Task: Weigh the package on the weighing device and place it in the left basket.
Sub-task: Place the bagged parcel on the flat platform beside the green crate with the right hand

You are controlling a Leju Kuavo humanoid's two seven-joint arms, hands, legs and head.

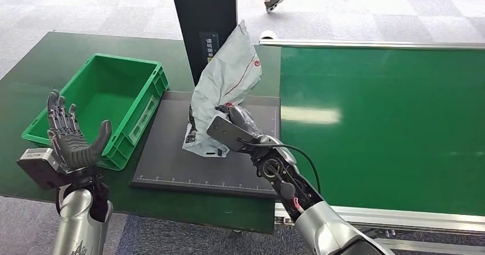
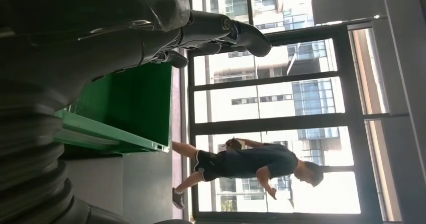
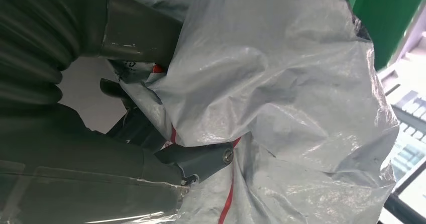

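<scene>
On scale (image 1: pixel 171 169): right hand (image 1: pixel 235 123) grips package (image 1: pixel 226 89); left hand (image 1: pixel 71 138) splayed, empty, beside basket (image 1: pixel 123 66).

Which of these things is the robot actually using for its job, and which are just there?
In use:
grey package, held by the right hand
dark weighing platform
green basket

Just there:
left hand, raised open
green conveyor belt
black post
person walking past

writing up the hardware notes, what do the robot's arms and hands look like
Both arms are silver tubes with exposed black joints. The left hand is dark grey, ribbed, with a grey box at the wrist. The right hand has a grey cover plate, and a black cable loops along its forearm.
</scene>
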